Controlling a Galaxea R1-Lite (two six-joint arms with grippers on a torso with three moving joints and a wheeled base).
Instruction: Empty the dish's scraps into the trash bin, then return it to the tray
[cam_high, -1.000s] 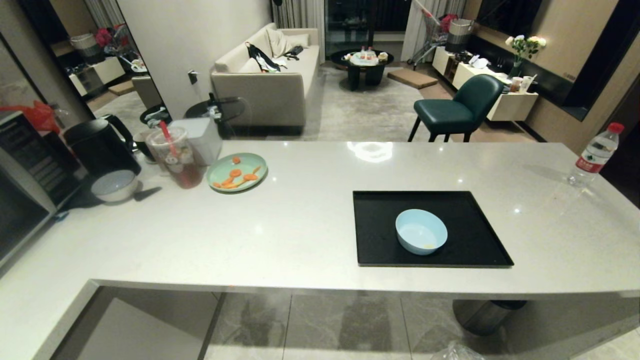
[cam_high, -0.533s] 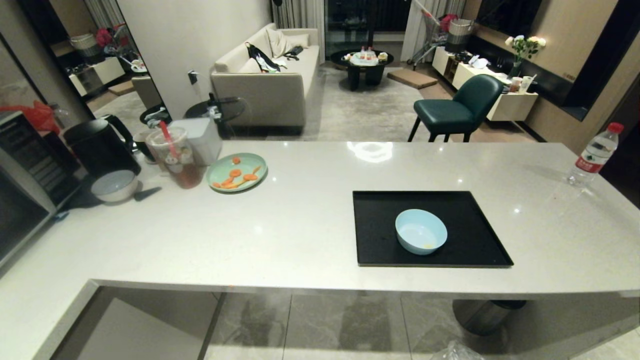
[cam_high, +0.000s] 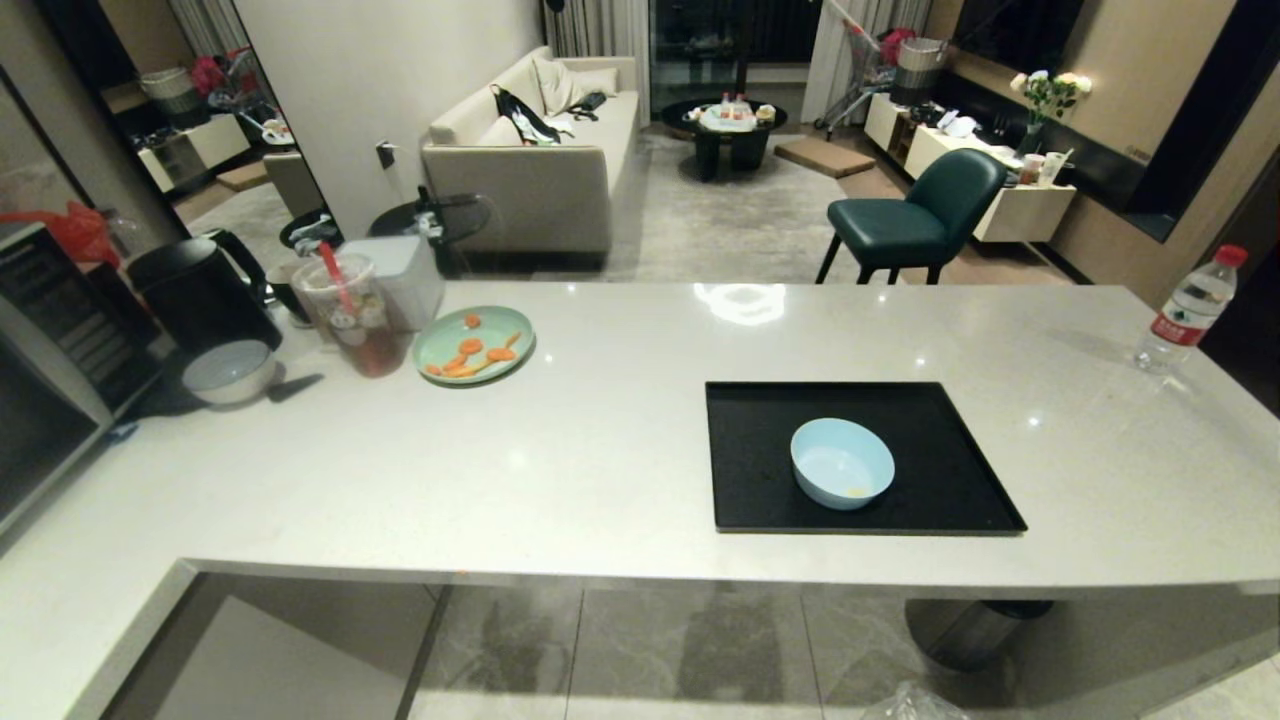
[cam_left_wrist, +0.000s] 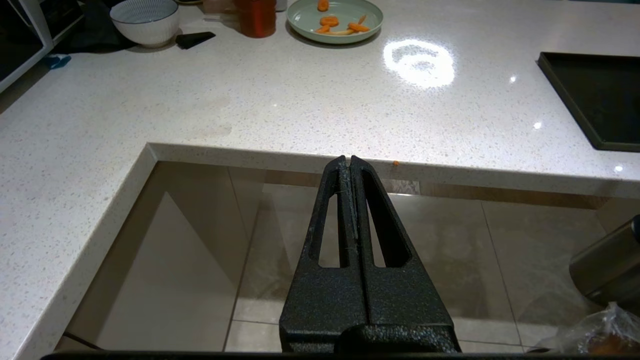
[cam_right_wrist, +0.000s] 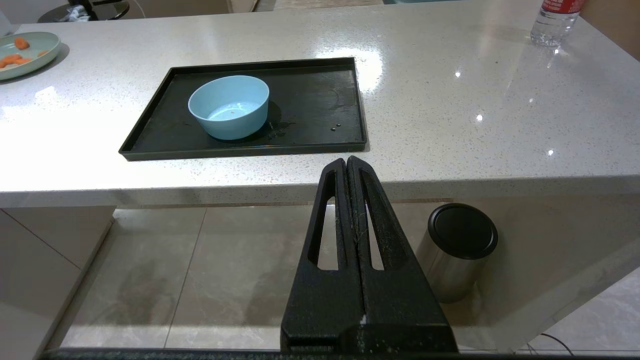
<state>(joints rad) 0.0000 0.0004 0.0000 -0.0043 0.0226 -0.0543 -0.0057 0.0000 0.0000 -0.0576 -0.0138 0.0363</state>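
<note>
The pale blue dish (cam_high: 842, 463) (cam_right_wrist: 230, 106) sits upright on the black tray (cam_high: 750, 430) (cam_right_wrist: 310, 100), near its front edge. Of the scraps, only a small pale yellow bit (cam_high: 857, 490) shows, inside the dish. The trash bin's crinkled clear liner (cam_high: 910, 702) (cam_left_wrist: 602, 327) peeks in on the floor below the counter. Neither arm appears in the head view. My left gripper (cam_left_wrist: 348, 159) is shut and empty, above the counter's height, short of its front edge. My right gripper (cam_right_wrist: 346, 160) is shut and empty too, above the counter's height, in front of the tray.
A steel cylinder with a black lid (cam_right_wrist: 462, 235) (cam_high: 965, 630) stands on the floor under the counter. At the counter's far left are a green plate with carrot slices (cam_high: 473, 345), a drink cup (cam_high: 355, 315), a black kettle (cam_high: 200, 295) and a white-grey bowl (cam_high: 228, 370). A water bottle (cam_high: 1190, 310) stands far right.
</note>
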